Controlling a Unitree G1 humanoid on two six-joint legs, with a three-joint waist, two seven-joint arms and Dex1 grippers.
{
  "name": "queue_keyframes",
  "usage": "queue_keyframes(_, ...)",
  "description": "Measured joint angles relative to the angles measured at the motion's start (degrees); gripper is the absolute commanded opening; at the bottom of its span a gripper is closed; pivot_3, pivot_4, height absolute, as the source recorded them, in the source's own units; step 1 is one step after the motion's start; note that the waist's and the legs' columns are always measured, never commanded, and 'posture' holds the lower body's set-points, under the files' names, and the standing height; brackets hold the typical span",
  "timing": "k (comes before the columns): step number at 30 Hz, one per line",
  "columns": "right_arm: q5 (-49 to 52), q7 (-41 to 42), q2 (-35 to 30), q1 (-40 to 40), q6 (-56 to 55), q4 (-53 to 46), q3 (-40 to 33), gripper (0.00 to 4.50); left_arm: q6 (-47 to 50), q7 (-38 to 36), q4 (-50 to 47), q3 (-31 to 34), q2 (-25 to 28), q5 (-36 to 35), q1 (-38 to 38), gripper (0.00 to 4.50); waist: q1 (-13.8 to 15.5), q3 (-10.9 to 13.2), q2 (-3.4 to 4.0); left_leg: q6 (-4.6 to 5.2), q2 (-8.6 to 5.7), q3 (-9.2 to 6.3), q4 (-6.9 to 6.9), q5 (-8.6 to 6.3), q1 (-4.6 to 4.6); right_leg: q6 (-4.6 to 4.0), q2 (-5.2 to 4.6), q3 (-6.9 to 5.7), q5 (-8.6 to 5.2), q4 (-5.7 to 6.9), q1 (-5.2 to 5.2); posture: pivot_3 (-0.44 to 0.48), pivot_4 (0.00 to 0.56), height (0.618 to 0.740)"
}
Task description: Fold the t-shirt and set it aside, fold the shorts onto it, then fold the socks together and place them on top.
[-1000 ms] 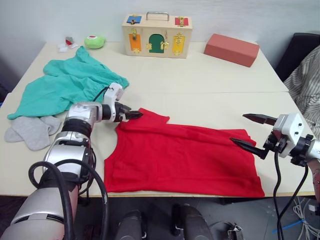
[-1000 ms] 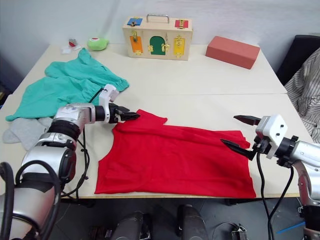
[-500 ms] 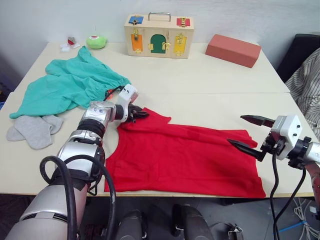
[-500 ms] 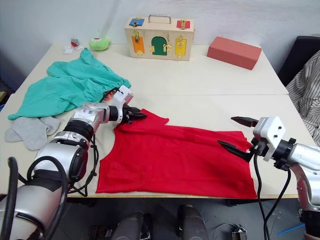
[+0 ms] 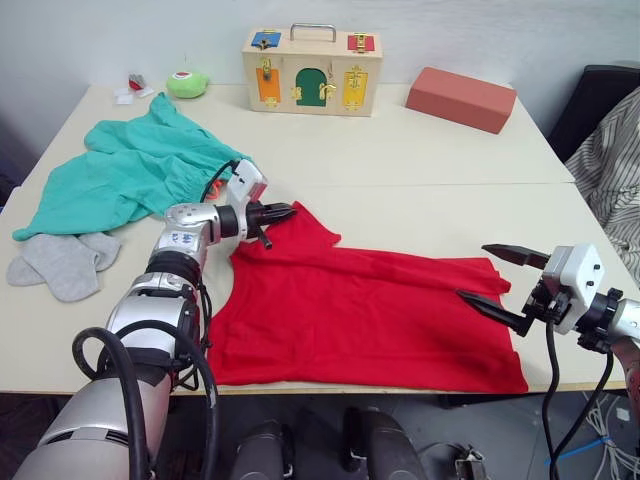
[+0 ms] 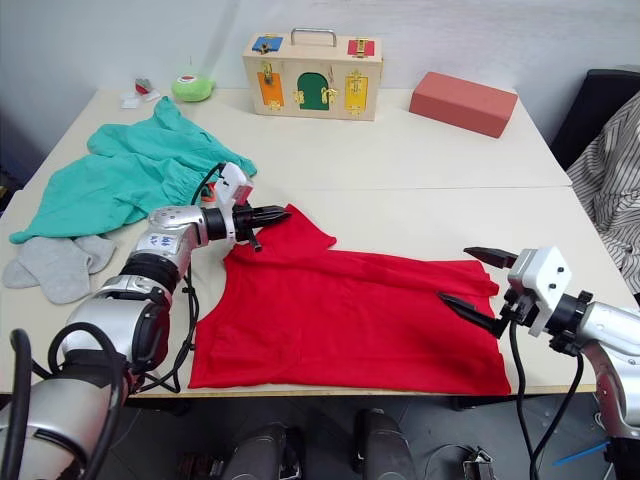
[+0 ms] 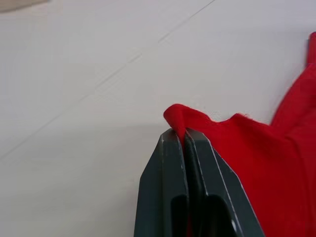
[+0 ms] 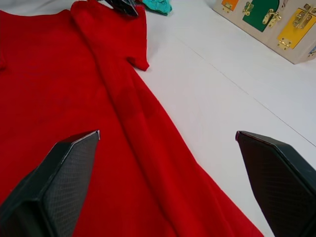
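- The t-shirt (image 5: 370,315) is laid flat across the near half of the table (image 5: 430,160), with the first fold of the task judged to be in hand.
- The left gripper (image 5: 278,211) is pinched shut on the far sleeve corner; in the left wrist view a small hump of red cloth is seen squeezed just beyond the closed fingertips (image 7: 174,143).
- The right gripper (image 6: 476,277) is held wide, one finger over the hem edge of the shirt and the other past it, with no cloth between them.
- A good fold is judged to need only the left gripper, by which the sleeve is folded in while the right gripper stays open.
- The pinched cloth should be kept taut and low, so that a straight crease is formed.
- The shorts (image 5: 125,170) lie behind the left fingers, and the socks (image 5: 62,262) beside that arm; both are best left undisturbed.
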Motion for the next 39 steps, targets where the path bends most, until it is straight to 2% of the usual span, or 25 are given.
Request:
queue_keyframes(4,0.5,0.0,0.0,1.5,0.0,-0.1,-0.4,4.50,-3.0,-12.3,-3.9,1.9,1.1,-4.1,3.3,0.01,0.0,0.0,0.00,0.01,-0.02,0.00,0.01,0.00,0.00,0.00,0.01,0.01,0.00,0.00,0.00,0.000,0.150,0.740)
queue_keyframes(8,0.7,-0.1,0.0,3.4,-0.1,-0.1,-1.6,4.50,-6.4,-20.8,-9.5,2.2,2.2,-6.6,7.6,0.01,0.1,0.0,0.00,0.01,-0.01,-0.01,0.02,-0.01,0.00,0.00,0.00,0.02,0.00,-0.01,0.02,0.000,0.150,0.740)
queue_keyframes(19,0.7,0.1,1.1,9.1,-0.2,0.0,-2.3,4.50,-14.8,-21.1,-19.5,-0.8,5.1,-9.1,17.5,0.01,0.1,0.0,0.01,0.07,0.00,-0.09,0.02,-0.04,0.02,0.00,-0.06,0.09,0.00,-0.02,0.08,0.000,0.150,0.740)
queue_keyframes(26,0.7,0.2,1.8,11.3,-0.2,0.0,-3.6,4.50,-17.2,-21.1,-29.9,-7.3,9.6,-13.8,25.3,0.01,0.0,0.0,0.03,0.08,0.03,-0.17,0.02,-0.05,0.07,-0.01,-0.08,0.26,0.00,-0.05,0.17,0.000,0.150,0.740)
queue_keyframes(30,0.7,0.4,1.9,11.3,-0.3,0.1,-3.6,4.50,-20.1,-21.1,-30.4,-9.5,12.8,-14.3,26.6,0.01,0.1,0.0,0.03,0.11,0.02,-0.24,0.02,-0.07,0.08,-0.01,-0.10,0.25,0.00,-0.10,0.26,0.000,0.150,0.740)
queue_keyframes(39,0.4,0.6,1.9,11.1,-1.2,1.2,-3.5,4.50,-18.8,-21.1,-29.9,-10.5,13.6,-14.3,26.6,0.01,0.1,0.0,0.03,0.14,0.01,-0.34,0.02,-0.09,0.08,-0.01,-0.11,0.17,0.00,-0.17,0.35,0.000,0.150,0.740)
